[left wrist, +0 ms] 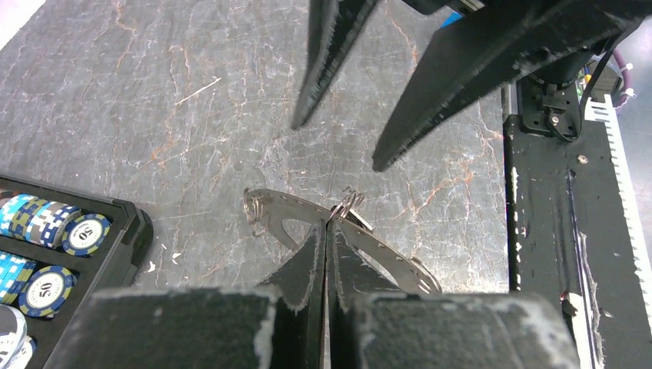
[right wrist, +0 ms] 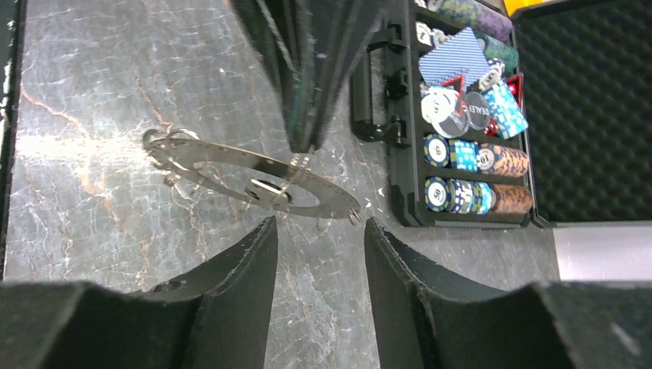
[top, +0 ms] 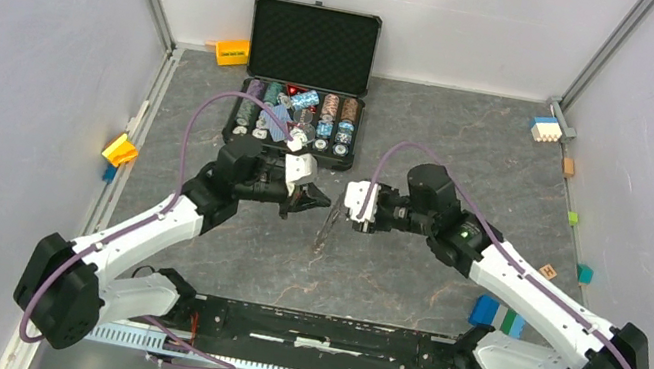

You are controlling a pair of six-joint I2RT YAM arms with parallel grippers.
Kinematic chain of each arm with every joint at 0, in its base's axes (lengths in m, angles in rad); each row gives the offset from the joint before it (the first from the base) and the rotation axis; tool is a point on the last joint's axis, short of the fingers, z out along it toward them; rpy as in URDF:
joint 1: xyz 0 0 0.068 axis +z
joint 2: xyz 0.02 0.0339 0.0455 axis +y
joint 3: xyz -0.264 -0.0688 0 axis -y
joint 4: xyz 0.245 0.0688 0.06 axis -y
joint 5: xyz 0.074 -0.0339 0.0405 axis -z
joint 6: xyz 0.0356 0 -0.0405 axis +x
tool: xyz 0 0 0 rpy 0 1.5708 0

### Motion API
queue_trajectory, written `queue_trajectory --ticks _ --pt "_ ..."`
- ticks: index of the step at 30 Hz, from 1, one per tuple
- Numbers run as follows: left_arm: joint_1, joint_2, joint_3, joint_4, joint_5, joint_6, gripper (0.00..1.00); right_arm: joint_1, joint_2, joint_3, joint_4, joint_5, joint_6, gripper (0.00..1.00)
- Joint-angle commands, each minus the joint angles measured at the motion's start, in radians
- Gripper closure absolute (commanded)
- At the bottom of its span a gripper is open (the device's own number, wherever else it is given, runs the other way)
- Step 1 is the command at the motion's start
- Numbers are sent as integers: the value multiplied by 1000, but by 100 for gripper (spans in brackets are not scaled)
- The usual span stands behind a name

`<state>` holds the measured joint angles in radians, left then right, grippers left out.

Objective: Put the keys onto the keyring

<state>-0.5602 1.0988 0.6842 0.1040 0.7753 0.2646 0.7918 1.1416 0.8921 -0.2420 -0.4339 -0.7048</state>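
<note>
The keyring (left wrist: 392,257), a flat grey metal ring, hangs edge-on above the table with my left gripper (left wrist: 327,229) shut on its rim. Thin wire loops (left wrist: 347,203) sit on it next to the left fingertips and at its far end (left wrist: 254,206). In the right wrist view the keyring (right wrist: 207,157) lies across the middle, and a small round-headed key (right wrist: 265,189) appears to rest against it. My right gripper (right wrist: 319,224) stands open just short of the ring, nothing between its fingers. From above, the left gripper (top: 307,203) and right gripper (top: 352,201) face each other over the keyring (top: 325,228).
An open black case (top: 313,40) with rows of poker chips (top: 333,130) stands behind the grippers. Its handle (right wrist: 367,100) faces them. Small coloured blocks lie along the table's edges, such as a yellow one (top: 231,52) and a blue one (top: 487,310).
</note>
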Motion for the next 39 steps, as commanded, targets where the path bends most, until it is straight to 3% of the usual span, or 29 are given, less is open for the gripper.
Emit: queue_trajectory --ticks 1,14,39 --pt "5 -16 -18 149 3 -75 98 -51 -18 -7 82 -44 103 48" --pt "-3 -17 -49 231 -30 -169 98 -146 19 -61 230 -362 302 52" --pt "-5 -23 -78 272 -25 -169 98 -149 92 -26 287 -371 383 72"
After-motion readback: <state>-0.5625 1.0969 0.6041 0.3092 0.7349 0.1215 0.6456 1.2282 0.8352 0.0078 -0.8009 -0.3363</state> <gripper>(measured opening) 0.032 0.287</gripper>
